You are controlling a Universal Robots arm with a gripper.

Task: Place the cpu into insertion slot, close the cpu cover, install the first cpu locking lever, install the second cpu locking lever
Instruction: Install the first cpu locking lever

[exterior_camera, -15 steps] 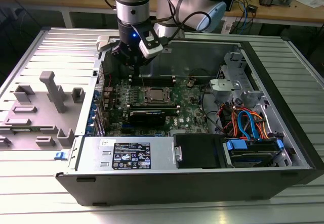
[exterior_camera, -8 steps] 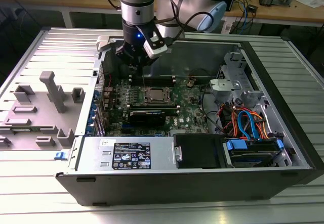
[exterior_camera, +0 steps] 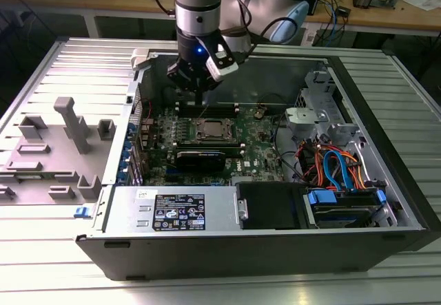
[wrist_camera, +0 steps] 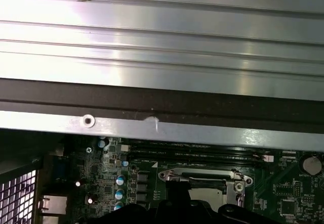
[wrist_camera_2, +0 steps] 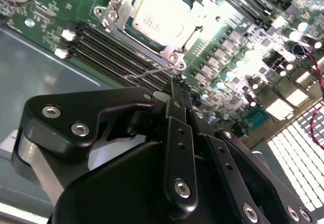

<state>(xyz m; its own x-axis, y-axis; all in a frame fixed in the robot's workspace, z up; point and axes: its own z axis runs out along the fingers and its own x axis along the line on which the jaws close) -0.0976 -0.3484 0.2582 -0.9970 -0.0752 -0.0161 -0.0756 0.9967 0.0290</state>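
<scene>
Second wrist view shows the cpu seated under the cpu cover. Pinched-together, empty end effector nears a locking lever; press squarely, I judge.

cpu is sitting in the insertion slot with the cpu cover down around it, just past the closed fingers, thin wire lever between

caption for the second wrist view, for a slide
Gripper shut beside a thin wire lever, just off the cpu cover closed over the cpu.
</scene>
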